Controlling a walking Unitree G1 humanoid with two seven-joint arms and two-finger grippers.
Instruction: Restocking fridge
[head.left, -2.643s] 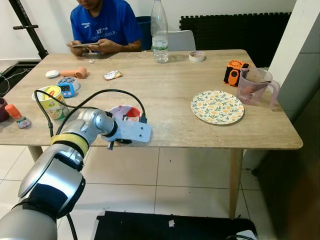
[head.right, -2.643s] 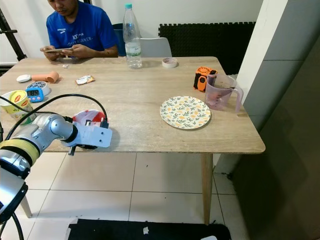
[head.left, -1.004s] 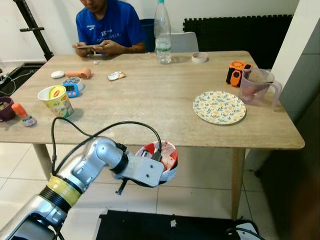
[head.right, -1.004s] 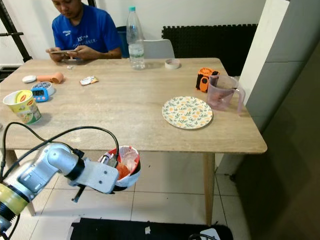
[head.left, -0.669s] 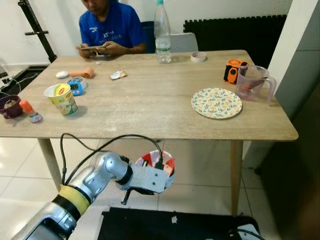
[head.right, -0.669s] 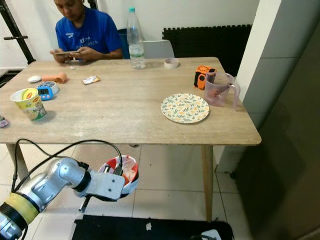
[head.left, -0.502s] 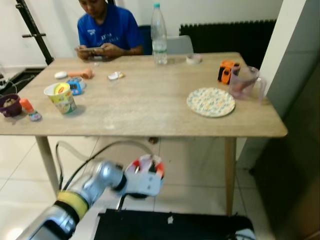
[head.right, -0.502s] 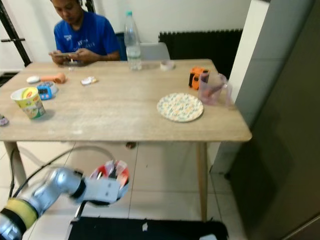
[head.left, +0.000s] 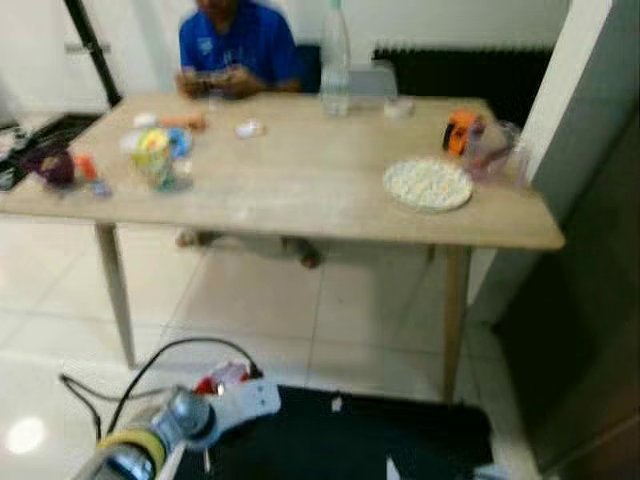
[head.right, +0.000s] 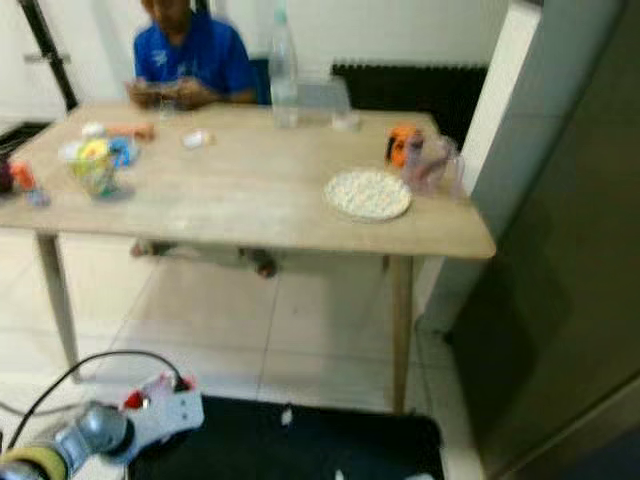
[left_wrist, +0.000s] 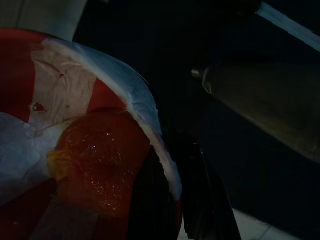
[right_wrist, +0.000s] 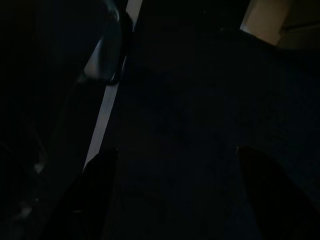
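A red and white bowl (left_wrist: 75, 125) holds a glossy orange-red piece of food. My left gripper (left_wrist: 170, 200) is shut on its rim, one black finger inside the bowl and one outside. In the head views, which are blurred, the bowl (head.left: 218, 379) and left gripper (head.left: 228, 388) hang low, well below the table and over the edge of a black mat. The right wrist view is very dark; my right gripper (right_wrist: 172, 195) has its two fingers spread wide apart with nothing between them.
A wooden table (head.left: 300, 205) stands ahead with a patterned plate (head.left: 428, 184), a water bottle (head.left: 335, 62), a yellow cup (head.left: 152, 156) and a pitcher (head.left: 492, 150). A person in blue (head.left: 238, 45) sits behind it. A grey cabinet (head.left: 590, 260) rises on the right; a black mat (head.left: 350, 440) lies below.
The camera has drawn back from the table and the picture has blurred. My left arm has carried the bowl off the table edge and down low, close to the mat.
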